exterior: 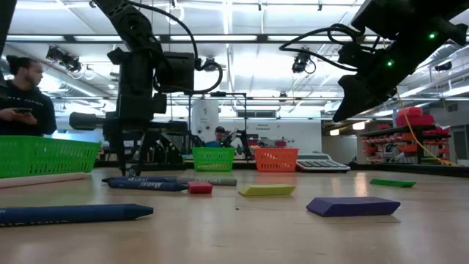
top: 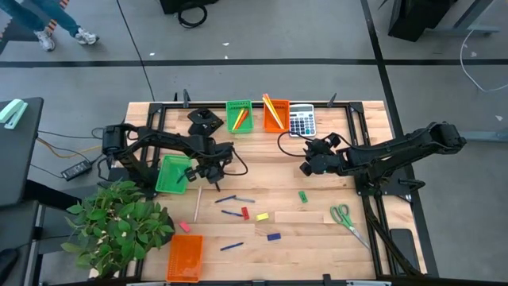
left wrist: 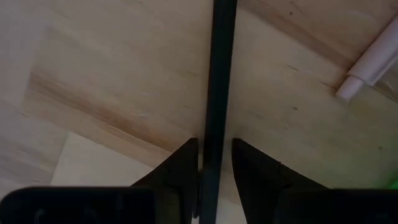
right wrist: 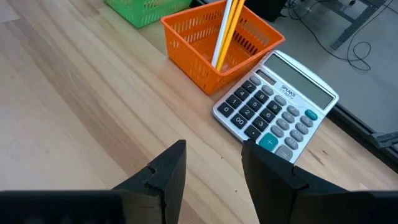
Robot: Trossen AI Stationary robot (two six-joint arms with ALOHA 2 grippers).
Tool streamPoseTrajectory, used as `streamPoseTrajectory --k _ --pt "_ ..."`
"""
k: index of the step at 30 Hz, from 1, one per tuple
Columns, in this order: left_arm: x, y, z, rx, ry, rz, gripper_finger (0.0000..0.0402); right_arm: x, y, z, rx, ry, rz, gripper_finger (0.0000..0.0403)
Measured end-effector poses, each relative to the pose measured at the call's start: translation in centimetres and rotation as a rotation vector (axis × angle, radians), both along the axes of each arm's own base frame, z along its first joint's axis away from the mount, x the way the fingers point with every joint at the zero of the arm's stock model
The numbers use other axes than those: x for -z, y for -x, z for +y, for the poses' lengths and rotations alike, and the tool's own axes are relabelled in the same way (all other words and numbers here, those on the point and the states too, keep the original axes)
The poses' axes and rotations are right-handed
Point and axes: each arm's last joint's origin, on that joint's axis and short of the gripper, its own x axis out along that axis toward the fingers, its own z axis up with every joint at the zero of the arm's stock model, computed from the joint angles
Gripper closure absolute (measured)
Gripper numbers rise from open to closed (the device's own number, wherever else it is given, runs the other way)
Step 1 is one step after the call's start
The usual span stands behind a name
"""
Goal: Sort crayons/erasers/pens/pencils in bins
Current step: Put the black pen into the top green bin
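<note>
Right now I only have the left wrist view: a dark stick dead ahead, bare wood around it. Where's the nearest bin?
Observer: A green bin sits right beside the left gripper, toward the table's left edge.
Operator: Which bin takes pencils?
Observer: The orange bin at the far edge already holds yellow pencils. It stands next to a calculator.
Operator: Is the right arm in my way?
Observer: No. The right gripper hovers mid-table in front of the calculator, open and empty, well apart from yours.
</note>
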Motion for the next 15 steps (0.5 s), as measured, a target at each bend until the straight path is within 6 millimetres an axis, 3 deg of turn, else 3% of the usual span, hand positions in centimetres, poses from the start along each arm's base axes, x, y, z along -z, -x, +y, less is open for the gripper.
streamPoseTrajectory --k 6,15 --pt "0.14 -0.06 0.03 -0.001 -0.002 -0.006 0.0307 0.0 0.0 0.0 -0.001 0.002 0.001 0.0241" --pt "0.17 -0.07 0.05 -0.002 -0.007 -0.006 0.0366 -0.01 0.0 -0.01 -0.001 0.006 0.004 0.0241"
